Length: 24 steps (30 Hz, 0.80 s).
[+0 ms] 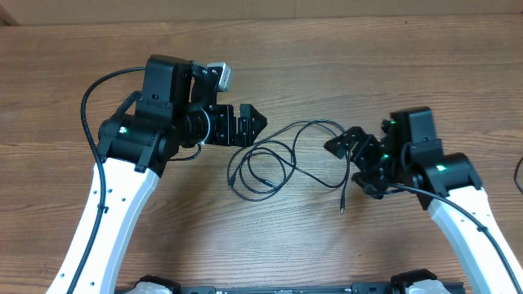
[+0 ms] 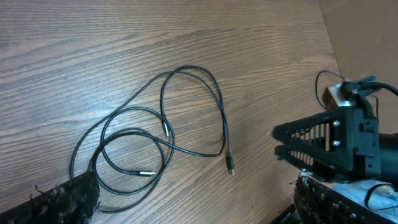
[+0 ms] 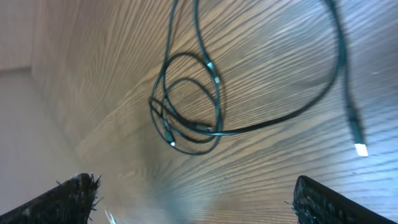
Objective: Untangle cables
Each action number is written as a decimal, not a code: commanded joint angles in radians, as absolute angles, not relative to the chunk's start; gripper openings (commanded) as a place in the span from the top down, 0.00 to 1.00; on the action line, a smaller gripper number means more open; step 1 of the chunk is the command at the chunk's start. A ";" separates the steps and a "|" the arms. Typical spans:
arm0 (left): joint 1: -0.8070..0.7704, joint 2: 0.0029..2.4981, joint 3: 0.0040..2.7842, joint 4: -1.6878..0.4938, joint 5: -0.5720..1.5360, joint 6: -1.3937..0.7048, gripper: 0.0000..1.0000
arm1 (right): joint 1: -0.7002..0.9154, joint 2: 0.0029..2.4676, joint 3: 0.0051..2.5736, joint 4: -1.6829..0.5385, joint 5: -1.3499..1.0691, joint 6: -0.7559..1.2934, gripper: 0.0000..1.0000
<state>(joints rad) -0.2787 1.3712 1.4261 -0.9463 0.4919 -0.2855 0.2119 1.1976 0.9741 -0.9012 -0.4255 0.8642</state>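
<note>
Two thin black cables lie in loose, overlapping loops on the wooden table between my arms. One plug end trails toward the front right. My left gripper hovers open just left of the loops, with nothing between its fingers. My right gripper stands open just right of them. In the left wrist view the cables lie ahead of the open left gripper, a silvery plug nearest. In the right wrist view the cables and a plug lie beyond the open right gripper.
Bare wood surrounds the cables. The right gripper's fingers show at the right of the left wrist view. Thicker black wires run along the white arms. The table's far edge meets a beige wall.
</note>
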 commanded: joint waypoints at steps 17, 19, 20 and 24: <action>-0.275 1.375 1.443 -0.942 0.487 -0.277 0.00 | 0.313 1.195 0.969 -0.902 -0.337 0.868 0.00; -0.275 1.375 1.443 -0.942 0.487 -0.277 0.00 | 0.335 1.195 0.969 -0.863 -0.337 0.824 0.00; -0.275 1.375 1.443 -0.942 0.487 -0.277 0.01 | 0.347 1.195 0.969 -0.842 -0.337 0.806 0.00; -0.275 1.375 1.443 -0.942 0.487 -0.277 0.00 | 0.390 1.206 0.969 -0.794 -0.289 0.825 0.00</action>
